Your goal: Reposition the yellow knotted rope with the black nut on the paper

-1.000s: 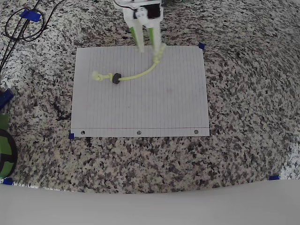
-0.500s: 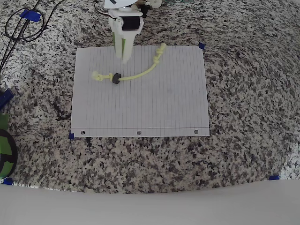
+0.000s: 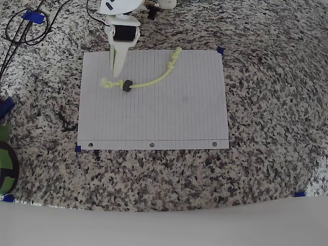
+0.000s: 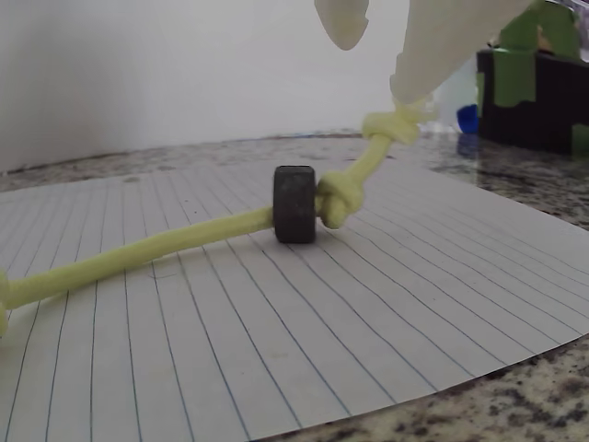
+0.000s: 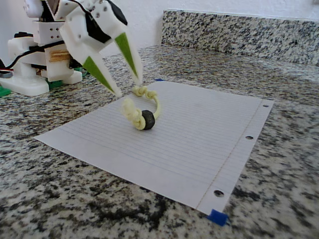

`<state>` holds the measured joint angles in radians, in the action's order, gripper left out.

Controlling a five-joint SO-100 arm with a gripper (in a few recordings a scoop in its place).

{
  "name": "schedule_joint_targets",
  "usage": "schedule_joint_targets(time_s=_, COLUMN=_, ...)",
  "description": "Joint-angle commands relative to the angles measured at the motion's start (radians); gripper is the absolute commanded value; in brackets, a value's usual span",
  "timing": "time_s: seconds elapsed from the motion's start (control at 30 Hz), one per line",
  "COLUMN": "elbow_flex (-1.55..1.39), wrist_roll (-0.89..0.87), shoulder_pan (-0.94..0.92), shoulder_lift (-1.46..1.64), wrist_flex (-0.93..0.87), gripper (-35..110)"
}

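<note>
Overhead view: one yellow knotted rope (image 3: 148, 78), one black nut (image 3: 126, 84), one paper (image 3: 169, 118); pincer (image 5: 127, 84) wide, empty.

One yellow knotted rope (image 3: 148, 79) lies on one sheet of paper (image 3: 169, 118), and one black nut (image 3: 126, 85) sits on the rope. The rope carries four knots: two near each end, one of them beside the nut. The paper has three punched holes along one long edge. Five bits of blue tape (image 3: 220, 50) show in the overhead view. One arm reaches in, ending in two fingers (image 5: 127, 54), over one granite tabletop (image 3: 266, 164).
</note>
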<state>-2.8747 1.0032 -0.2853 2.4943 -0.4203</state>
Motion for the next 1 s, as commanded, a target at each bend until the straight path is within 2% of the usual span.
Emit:
schedule_joint_targets(time_s=0.0, elbow_flex=0.055, wrist_roll=-0.003, shoulder_pan=-0.017, shoulder_lift=-0.083, wrist_flex=0.071, gripper=38)
schedule_joint_targets(time_s=0.13, elbow_flex=0.067, wrist_roll=-0.005, shoulder_pan=-0.018, shoulder_lift=-0.173, wrist_flex=0.153, gripper=44)
schedule_joint_targets(time_s=0.4, elbow_flex=0.103, wrist_roll=0.003, shoulder_pan=0.002, shoulder_lift=-0.313, wrist_flex=0.216, gripper=44)
schedule_joint_targets(time_s=0.97, elbow_flex=0.166, wrist_roll=0.008, shoulder_pan=-0.006, shoulder_lift=-0.465, wrist_flex=0.304, gripper=27)
